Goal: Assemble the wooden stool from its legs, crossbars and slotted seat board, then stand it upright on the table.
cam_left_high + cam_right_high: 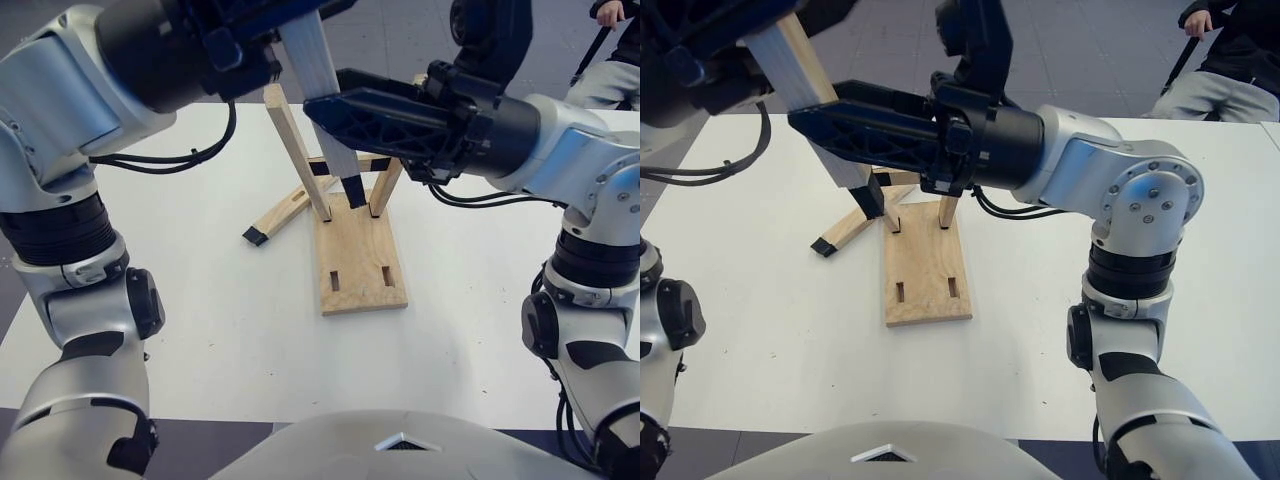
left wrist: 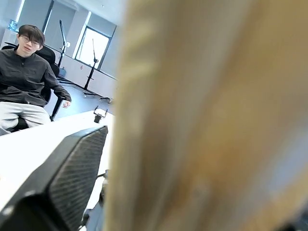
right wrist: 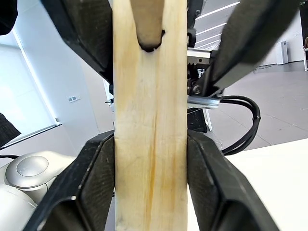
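Note:
The slotted seat board (image 1: 362,272) lies flat on the white table (image 1: 200,310). Two legs (image 1: 295,150) (image 1: 384,190) stand tilted in its far slots, joined by a crossbar (image 1: 376,161). Another leg (image 1: 285,212) lies on the table behind the board's left corner. A further wooden leg (image 1: 318,60) with a black tip hangs slanted over the board's far end. My left gripper (image 1: 290,25) is closing on its upper end, one finger (image 2: 62,183) beside the wood. My right gripper (image 3: 150,183) is shut on its middle, reaching in from the right.
Two open slots (image 1: 360,277) show in the near half of the board. Bare tabletop stretches to the left, right and front of the board. The table's front edge runs near the bottom of the view.

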### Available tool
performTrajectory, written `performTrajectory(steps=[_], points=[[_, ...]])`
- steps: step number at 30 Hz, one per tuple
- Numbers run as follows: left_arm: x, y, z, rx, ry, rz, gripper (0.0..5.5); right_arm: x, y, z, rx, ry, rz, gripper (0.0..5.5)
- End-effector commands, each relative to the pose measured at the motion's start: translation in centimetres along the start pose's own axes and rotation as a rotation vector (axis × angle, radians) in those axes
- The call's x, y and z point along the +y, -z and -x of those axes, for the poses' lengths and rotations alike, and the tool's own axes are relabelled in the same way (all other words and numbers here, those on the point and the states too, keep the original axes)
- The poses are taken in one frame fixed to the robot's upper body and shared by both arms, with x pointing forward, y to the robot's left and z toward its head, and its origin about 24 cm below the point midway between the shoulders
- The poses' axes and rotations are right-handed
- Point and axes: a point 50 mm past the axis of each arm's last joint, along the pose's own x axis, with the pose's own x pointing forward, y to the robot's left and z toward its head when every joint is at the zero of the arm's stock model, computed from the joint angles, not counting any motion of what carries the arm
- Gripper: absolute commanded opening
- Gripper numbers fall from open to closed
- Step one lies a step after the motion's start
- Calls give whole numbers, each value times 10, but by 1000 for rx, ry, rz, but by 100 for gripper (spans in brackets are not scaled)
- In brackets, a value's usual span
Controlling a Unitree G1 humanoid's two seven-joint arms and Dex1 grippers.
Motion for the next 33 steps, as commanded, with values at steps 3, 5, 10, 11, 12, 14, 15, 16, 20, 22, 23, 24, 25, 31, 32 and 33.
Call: performTrajectory(steps=[3, 5, 10, 11, 12, 14, 15, 16, 20, 22, 23, 24, 25, 31, 32, 33], points=[[7, 14, 22, 79, -26, 60, 241, 1, -8, 8, 14, 9, 25, 200], [10, 17, 24, 70, -55, 68, 239, 0, -10, 11, 28, 19, 31, 200], [13, 11, 18, -45, -108, 43, 231, -1, -10, 14, 54, 18, 32, 200], [13, 9, 17, -75, -120, 39, 230, -1, -10, 15, 61, 20, 32, 200], [14, 7, 17, -98, -129, 38, 229, -2, -12, 17, 66, 27, 36, 200], [12, 9, 17, -109, -123, 35, 229, -3, -16, 22, 74, 43, 45, 200], [11, 10, 17, -106, -112, 35, 229, -4, -17, 24, 78, 51, 50, 200], [10, 12, 17, -96, -94, 37, 229, -6, -18, 26, 87, 57, 57, 200], [7, 15, 21, -69, -45, 38, 229, -9, -24, 31, 134, 67, 85, 200], [7, 16, 22, -55, -44, 38, 229, -10, -27, 32, 154, 67, 101, 200], [7, 17, 23, -51, -48, 39, 229, -11, -29, 33, 159, 67, 109, 200], [7, 17, 23, -49, -50, 41, 229, -11, -31, 34, 162, 68, 116, 200], [8, 17, 23, -50, -56, 42, 229, -12, -32, 34, 163, 70, 123, 200], [14, 6, 24, -161, -137, 42, 225, -15, -27, 36, 190, 101, 171, 265], [15, 2, 25, -204, -153, 41, 216, -15, -25, 36, 199, 95, 172, 287], [15, -3, 26, -241, -161, 38, 209, -15, -24, 37, 206, 95, 178, 305]])
